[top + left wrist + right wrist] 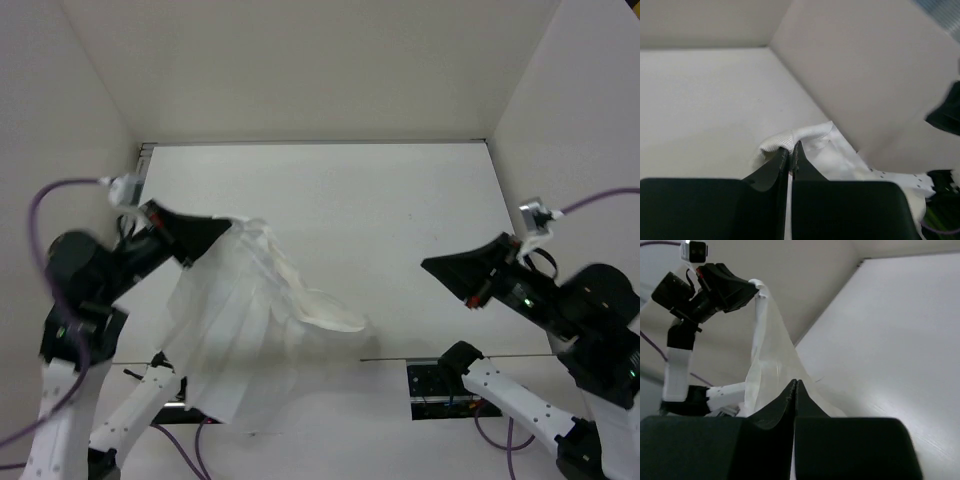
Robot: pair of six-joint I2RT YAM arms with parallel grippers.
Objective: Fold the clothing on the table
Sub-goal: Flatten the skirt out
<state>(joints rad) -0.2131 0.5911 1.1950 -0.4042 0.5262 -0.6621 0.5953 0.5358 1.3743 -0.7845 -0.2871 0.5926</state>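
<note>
Clearly the left hand (228,230) is clamped on the clothing (255,330): in the left wrist view its two dark fingers (782,165) press together with a bunched white edge of the fabric (805,137) pinched at their tips. Seen from the top camera, that hand sits in the left-centre of the frame and holds the pinched edge up off the tabletop (400,200). The thin white cloth fans out below it toward the lower left of the frame, with faint crease lines running down it. One rounded fold of it reaches toward the middle of the picture. In the right wrist view the fabric (770,355) hangs as a tall narrow drape from the left hand (752,287) in the upper left, and its lower part spreads onto the tabletop (900,340) behind the near fingers. The right hand (428,265) is at the right-centre of the top view, well apart from the cloth. Its fingers (782,402) are closed together with nothing between them. White walls (300,60) close in the tabletop, and a purple cable (40,215) loops above the left arm at the left edge.
</note>
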